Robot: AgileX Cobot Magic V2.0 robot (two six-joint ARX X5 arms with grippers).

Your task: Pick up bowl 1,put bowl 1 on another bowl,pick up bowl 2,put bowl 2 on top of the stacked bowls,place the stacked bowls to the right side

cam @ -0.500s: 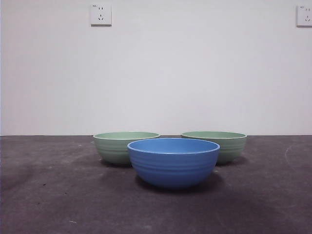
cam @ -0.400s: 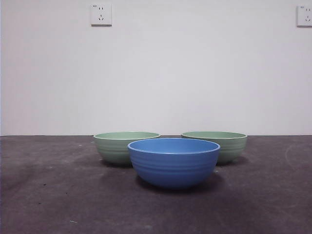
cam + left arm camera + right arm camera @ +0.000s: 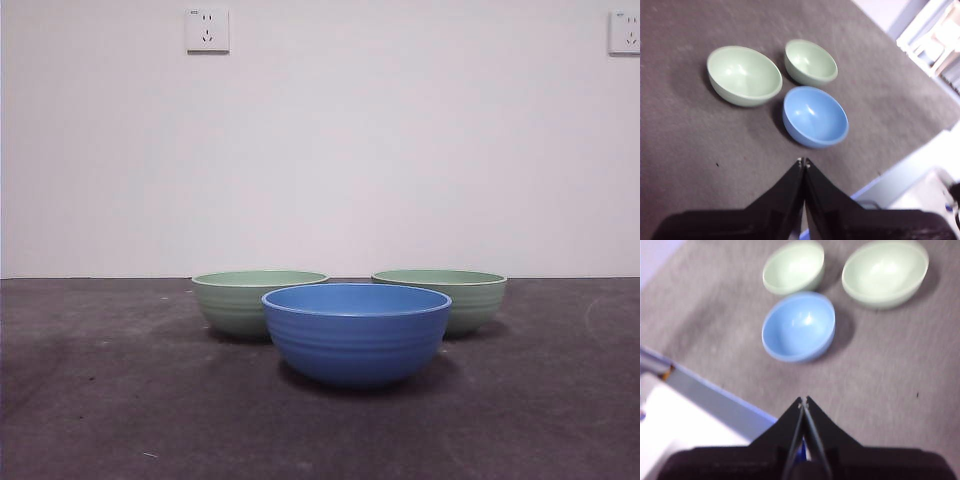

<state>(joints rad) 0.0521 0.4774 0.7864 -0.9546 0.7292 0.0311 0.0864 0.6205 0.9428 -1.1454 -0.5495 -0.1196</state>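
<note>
Bowls: one blue bowl (image 3: pixel 356 333), two green bowls (image 3: pixel 248 301) (image 3: pixel 455 297), unstacked.

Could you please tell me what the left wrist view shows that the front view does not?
Only the left wrist view shows the left gripper, jaws shut and empty, plus the bowls' empty insides and the table's edge. Only the front view shows the white wall with two sockets and the bowls' ribbed sides. Both show the blue bowl and two green bowls, all standing apart, unstacked, on the dark table.
</note>
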